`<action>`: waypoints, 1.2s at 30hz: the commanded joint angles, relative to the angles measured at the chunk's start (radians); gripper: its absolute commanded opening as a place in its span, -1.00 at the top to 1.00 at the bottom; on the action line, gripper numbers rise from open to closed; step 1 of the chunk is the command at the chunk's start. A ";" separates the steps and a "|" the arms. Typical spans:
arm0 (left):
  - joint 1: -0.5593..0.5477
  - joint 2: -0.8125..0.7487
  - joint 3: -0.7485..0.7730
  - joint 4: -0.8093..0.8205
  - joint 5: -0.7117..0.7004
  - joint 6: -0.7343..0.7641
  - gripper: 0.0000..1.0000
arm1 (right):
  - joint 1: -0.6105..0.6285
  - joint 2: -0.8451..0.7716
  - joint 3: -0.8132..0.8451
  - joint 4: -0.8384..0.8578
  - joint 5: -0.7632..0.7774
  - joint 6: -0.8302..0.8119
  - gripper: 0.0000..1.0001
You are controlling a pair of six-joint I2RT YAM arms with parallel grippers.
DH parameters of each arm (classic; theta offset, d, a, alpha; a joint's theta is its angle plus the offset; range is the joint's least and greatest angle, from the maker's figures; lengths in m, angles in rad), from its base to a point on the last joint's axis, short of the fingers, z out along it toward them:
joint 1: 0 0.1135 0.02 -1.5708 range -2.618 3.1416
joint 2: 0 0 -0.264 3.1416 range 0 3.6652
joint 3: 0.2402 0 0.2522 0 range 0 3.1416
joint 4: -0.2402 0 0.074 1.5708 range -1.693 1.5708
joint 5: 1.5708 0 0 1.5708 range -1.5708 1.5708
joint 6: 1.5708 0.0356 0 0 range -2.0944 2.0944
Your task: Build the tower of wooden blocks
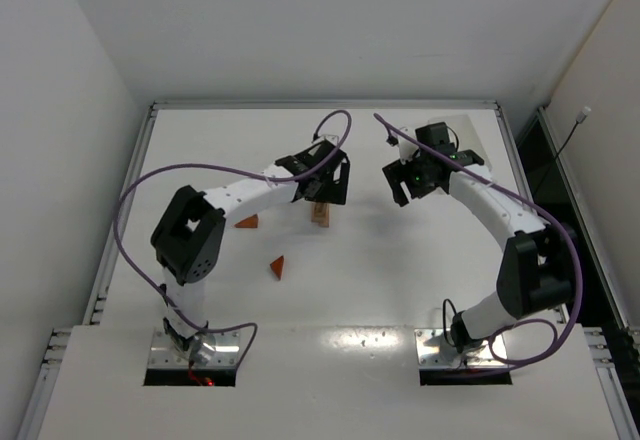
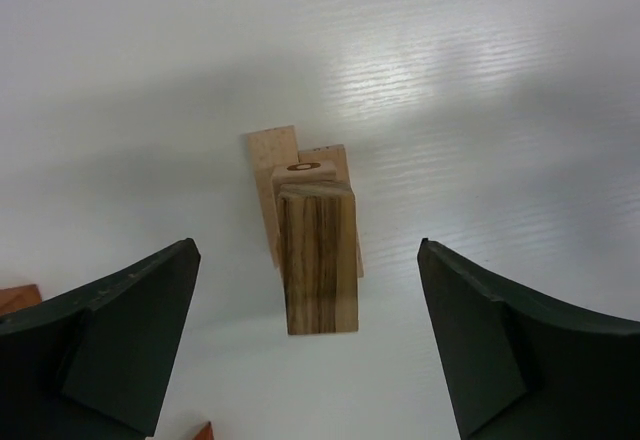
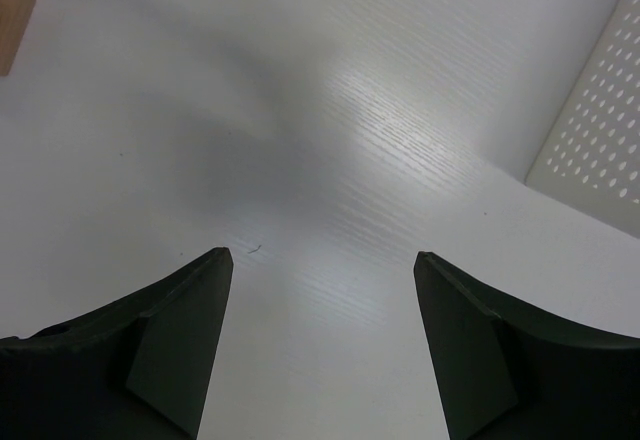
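The wood block tower stands near mid-table, a narrow column topped by a striped-grain block. Left of it I see one reddish wedge and a second wedge lying loose. My left gripper hangs over the tower, jaws spread wide, touching nothing. Further right, the right gripper gapes over bare tabletop, beside the perforated white bin.

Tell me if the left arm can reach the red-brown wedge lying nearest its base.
Probably yes: the wedge lies apart from everything, closer in than the left tool, which is open and empty.
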State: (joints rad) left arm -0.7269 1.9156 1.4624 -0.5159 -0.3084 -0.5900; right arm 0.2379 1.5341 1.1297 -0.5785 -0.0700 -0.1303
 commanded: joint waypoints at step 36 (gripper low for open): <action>0.448 -0.495 -0.241 0.030 -0.098 0.160 -1.00 | 0.224 0.429 0.357 0.049 0.022 0.376 -0.76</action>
State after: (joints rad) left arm -0.2878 1.4296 1.2060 -0.5079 -0.4194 -0.4267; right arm 0.4538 1.9480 1.4475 -0.5507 0.0002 0.2237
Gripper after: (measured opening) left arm 0.996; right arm 0.874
